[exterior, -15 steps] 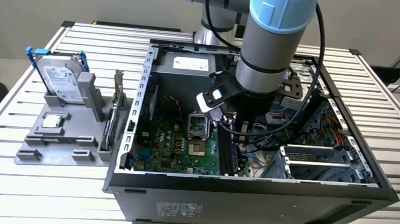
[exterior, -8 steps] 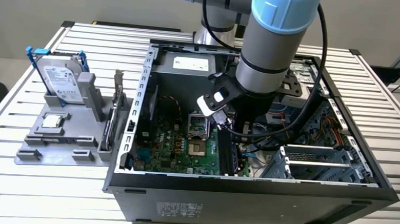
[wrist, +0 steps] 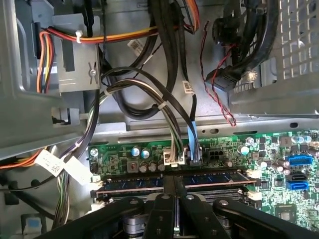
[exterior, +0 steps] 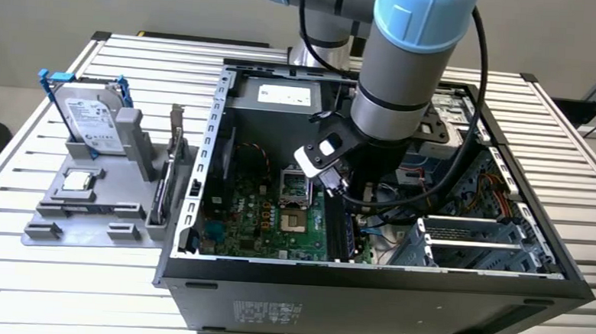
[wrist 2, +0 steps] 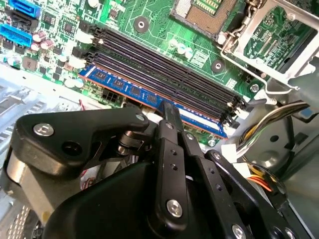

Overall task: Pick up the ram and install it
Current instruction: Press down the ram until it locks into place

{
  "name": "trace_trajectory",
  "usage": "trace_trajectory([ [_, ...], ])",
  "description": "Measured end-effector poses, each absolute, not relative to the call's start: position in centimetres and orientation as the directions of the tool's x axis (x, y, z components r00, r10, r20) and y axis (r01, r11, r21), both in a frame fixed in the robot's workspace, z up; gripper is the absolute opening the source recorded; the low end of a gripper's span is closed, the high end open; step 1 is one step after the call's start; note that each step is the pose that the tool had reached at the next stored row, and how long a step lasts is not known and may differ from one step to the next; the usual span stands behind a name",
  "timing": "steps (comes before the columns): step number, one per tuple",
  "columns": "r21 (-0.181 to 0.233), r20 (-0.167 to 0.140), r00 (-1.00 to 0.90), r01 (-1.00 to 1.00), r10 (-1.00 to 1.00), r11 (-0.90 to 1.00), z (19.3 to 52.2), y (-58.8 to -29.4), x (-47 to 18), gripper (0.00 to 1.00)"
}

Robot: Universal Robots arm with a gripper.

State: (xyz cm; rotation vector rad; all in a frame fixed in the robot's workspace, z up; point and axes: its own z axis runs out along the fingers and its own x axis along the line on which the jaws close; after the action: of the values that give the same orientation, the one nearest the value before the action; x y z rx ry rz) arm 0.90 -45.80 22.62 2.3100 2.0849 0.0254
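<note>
The ram is a slim blue stick lying along the outermost memory slot of the green motherboard, next to the case's metal floor. My gripper reaches down onto the stick's top edge near its middle, its black fingers closed on the thin board. In the first wrist view the ram runs crosswise under the gripper, between white slot latches. In the exterior view the gripper is deep inside the open computer case, right of the processor socket.
Three parallel memory slots lie empty beside the ram. Cable bundles and a drive cage crowd the case close to the arm. Outside, on the exterior view's left, a grey fixture holds a hard drive and an upright card.
</note>
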Motion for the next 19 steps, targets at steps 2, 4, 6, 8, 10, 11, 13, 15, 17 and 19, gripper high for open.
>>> trace_trajectory([
  [2, 0.033, -0.009, 0.102, 0.994, 0.995, -0.102, 22.3, -45.8, 0.9, 0.0],
  [4, 0.033, -0.01, 0.102, 0.994, 0.995, -0.102, 22.1, -45.8, 0.9, 0.0],
  [6, 0.033, -0.009, 0.102, 0.994, 0.995, -0.102, 21.9, -45.8, 0.9, 0.0],
  [8, 0.033, -0.009, 0.102, 0.994, 0.995, -0.102, 21.9, -45.8, 0.9, 0.0],
  [10, 0.033, -0.008, 0.102, 0.994, 0.995, -0.102, 22.1, -45.8, 0.9, 0.0],
  [11, 0.034, -0.006, 0.102, 0.994, 0.995, -0.102, 22.3, -45.8, 0.9, 0.0],
  [13, 0.033, -0.008, 0.102, 0.994, 0.995, -0.102, 22.7, -45.8, 0.9, 0.0],
  [15, 0.033, -0.008, 0.102, 0.994, 0.995, -0.102, 22.9, -45.8, 0.9, 0.0],
  [17, 0.033, -0.008, 0.102, 0.994, 0.995, -0.102, 22.9, -45.8, 0.9, 0.0],
  [19, 0.033, -0.008, 0.102, 0.994, 0.995, -0.102, 22.9, -45.8, 0.9, 0.0],
])
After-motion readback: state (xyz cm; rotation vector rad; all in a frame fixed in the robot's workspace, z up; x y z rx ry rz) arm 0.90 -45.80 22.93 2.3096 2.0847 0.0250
